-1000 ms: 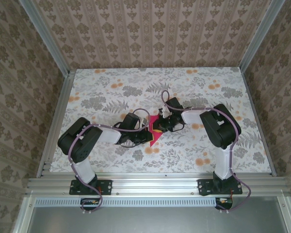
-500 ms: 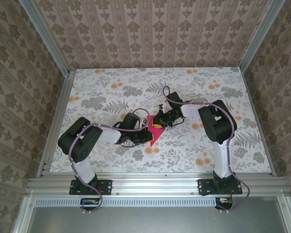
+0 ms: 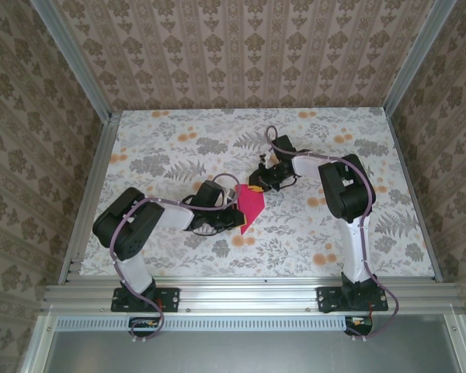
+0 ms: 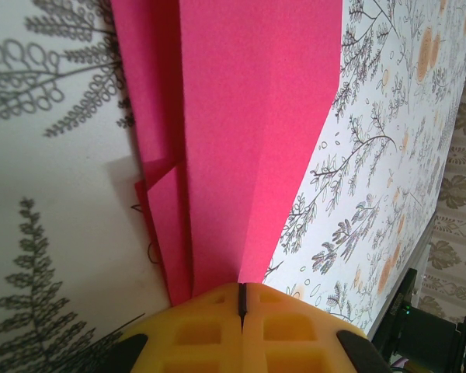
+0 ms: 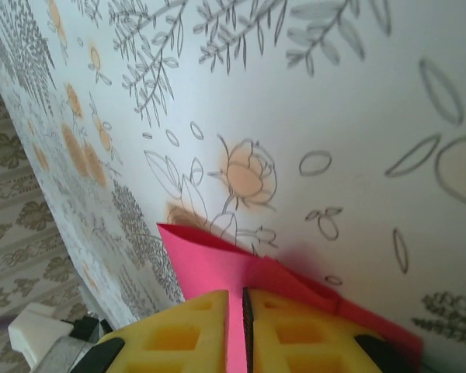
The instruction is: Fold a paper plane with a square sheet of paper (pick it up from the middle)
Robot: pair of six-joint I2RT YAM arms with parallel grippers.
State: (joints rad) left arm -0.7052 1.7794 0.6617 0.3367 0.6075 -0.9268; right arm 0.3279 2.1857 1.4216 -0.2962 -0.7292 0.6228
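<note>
The square sheet of paper (image 3: 252, 206) is magenta-pink and folded into a narrow pointed shape with long creases. It lies mid-table between the two arms. My left gripper (image 3: 234, 220) is at its near, narrow end. In the left wrist view the yellow jaws are pressed together at the left gripper (image 4: 241, 294), and the layered paper (image 4: 248, 140) fans out from the seam. My right gripper (image 3: 258, 186) is at the far, wider end. In the right wrist view a flap of the paper (image 5: 210, 260) runs into the thin slit of the right gripper (image 5: 234, 299), slightly raised off the cloth.
A floral cloth covers the table (image 3: 334, 225). Aluminium rails (image 3: 93, 194) border it left, right and front, with wallpapered walls behind. A purple cable (image 3: 273, 144) loops over the right arm near the paper.
My right gripper has drawn back toward the far right, away from over the paper, so more of the pink sheet shows. The left arm has not moved.
</note>
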